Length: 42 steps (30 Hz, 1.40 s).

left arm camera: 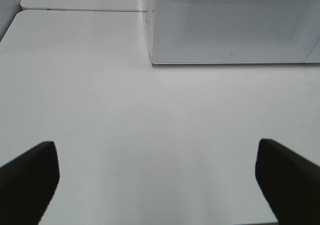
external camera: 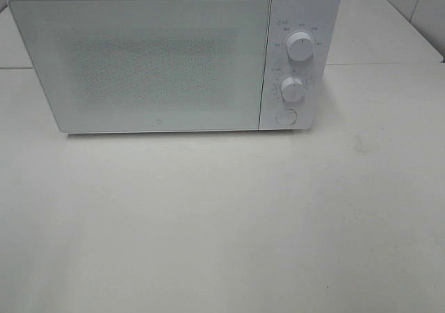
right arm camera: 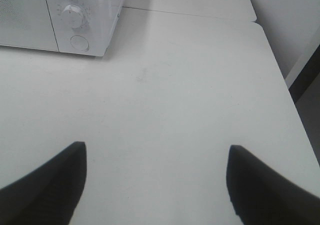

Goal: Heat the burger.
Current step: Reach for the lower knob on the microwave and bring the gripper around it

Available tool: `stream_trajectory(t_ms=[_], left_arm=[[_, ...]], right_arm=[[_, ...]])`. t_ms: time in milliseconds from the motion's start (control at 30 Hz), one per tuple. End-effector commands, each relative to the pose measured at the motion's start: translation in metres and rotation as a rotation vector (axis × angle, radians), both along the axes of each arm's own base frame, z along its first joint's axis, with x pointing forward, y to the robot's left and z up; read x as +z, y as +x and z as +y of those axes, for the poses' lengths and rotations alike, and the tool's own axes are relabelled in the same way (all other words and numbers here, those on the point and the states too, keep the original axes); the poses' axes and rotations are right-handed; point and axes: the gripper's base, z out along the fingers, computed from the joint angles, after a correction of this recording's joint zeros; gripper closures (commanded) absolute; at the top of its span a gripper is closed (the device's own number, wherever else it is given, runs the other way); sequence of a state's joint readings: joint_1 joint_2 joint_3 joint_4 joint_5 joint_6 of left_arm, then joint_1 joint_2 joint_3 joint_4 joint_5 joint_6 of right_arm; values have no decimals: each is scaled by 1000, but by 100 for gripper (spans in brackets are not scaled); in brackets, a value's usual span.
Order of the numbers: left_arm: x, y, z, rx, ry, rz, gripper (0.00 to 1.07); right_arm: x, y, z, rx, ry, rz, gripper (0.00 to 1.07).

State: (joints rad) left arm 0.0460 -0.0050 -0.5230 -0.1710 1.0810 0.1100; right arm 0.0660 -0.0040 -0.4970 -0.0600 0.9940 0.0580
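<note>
White bench (external camera: 222,222) carrying shut microwave (external camera: 303,7); burger nowhere in view. Left end effector (left arm camera: 157,185) and right end effector (right arm camera: 155,185) spread wide, empty. Probably at start: next, open door (external camera: 139,62).

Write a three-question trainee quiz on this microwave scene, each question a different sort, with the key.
1. True or false: the microwave has its door open.
2. Which sits under the upper knob and the lower knob on the panel? A) a round button B) a handle C) a screen
3. Fill in: the left gripper and the right gripper both stand ____ over the bare table, holding nothing.

Key: 1 false; 2 A; 3 open.
</note>
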Motion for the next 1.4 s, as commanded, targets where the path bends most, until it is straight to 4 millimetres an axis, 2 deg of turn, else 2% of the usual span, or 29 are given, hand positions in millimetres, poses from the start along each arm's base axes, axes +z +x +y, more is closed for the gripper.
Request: stream_trajectory(t_ms=[33,1000,1133,1267,1400], left_arm=[[-1,-3,-1,0,-6,-27,7],[-1,-3,-1,0,-6,-25,7],[-1,-3,-1,0,-5,-25,7],[-1,-3,-1,0,-5,-25,7],[-1,-3,-1,0,-5,-25,7]], right_arm=[[0,-4,0,-7,0,-25,32],[0,-4,0,-8,-1,-27,32],[9,-3,0,-6,1,-68,32],[17,6,0,-3,0,-82,32],[24,27,2,-4,11,-81,32]])
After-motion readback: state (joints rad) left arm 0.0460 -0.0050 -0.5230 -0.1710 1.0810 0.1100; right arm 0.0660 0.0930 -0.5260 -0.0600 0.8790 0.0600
